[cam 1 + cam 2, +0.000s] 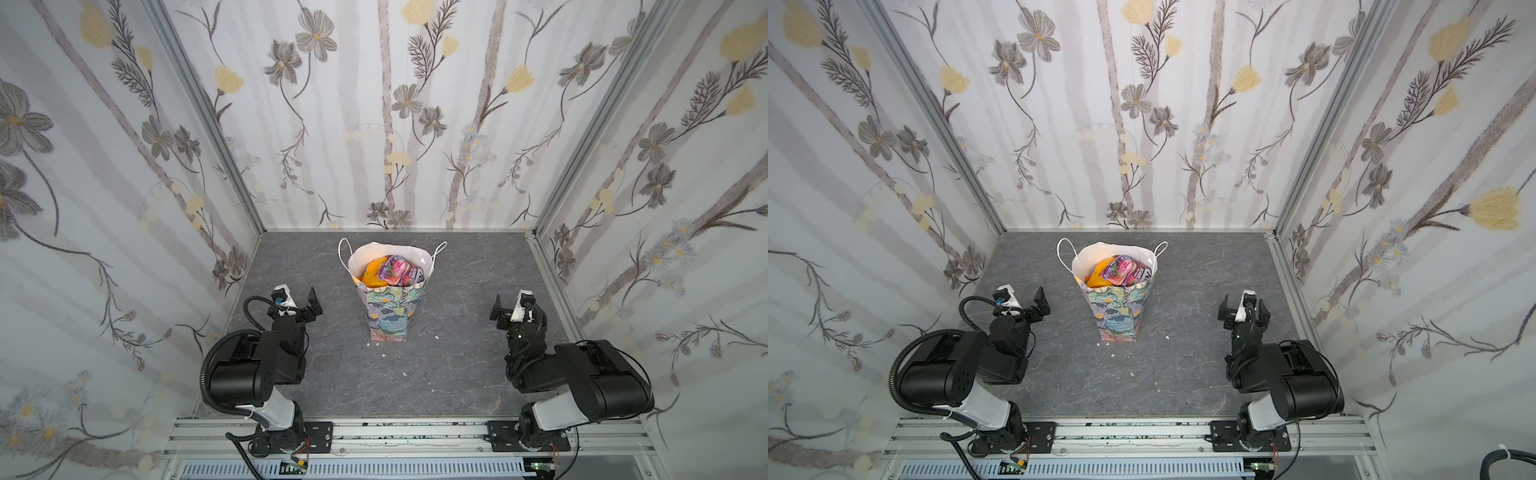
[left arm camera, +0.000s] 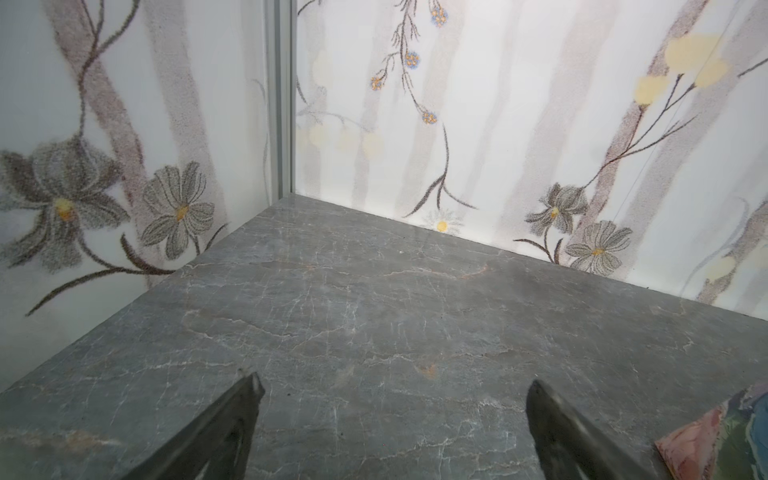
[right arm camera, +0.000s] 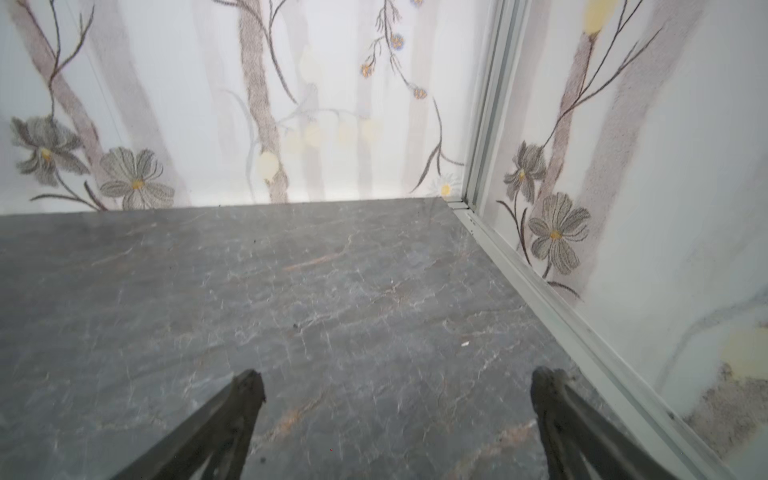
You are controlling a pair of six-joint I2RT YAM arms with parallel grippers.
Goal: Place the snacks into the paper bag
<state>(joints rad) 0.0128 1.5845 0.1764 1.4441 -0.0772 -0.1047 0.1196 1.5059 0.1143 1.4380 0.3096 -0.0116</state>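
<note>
Left gripper: hovering over the table, jaws standing wide apart, holding nothing.
Bag: standing upright mid-table, well apart from both grippers, mouth gaping.
Snacks: lying piled inside the bag, orange and pink-purple packets showing at its mouth.
Crumbs: lying scattered just before the bag's foot.
Right gripper: hovering near the right wall, jaws spread wide, gripping nothing.

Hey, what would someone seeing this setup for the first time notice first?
The flowery paper bag stands upright midway across the grey table, its open mouth stuffed with bright orange, pink and purple snacks. Next come the left claw and the right claw, both open and empty, one on either side of the bag.
</note>
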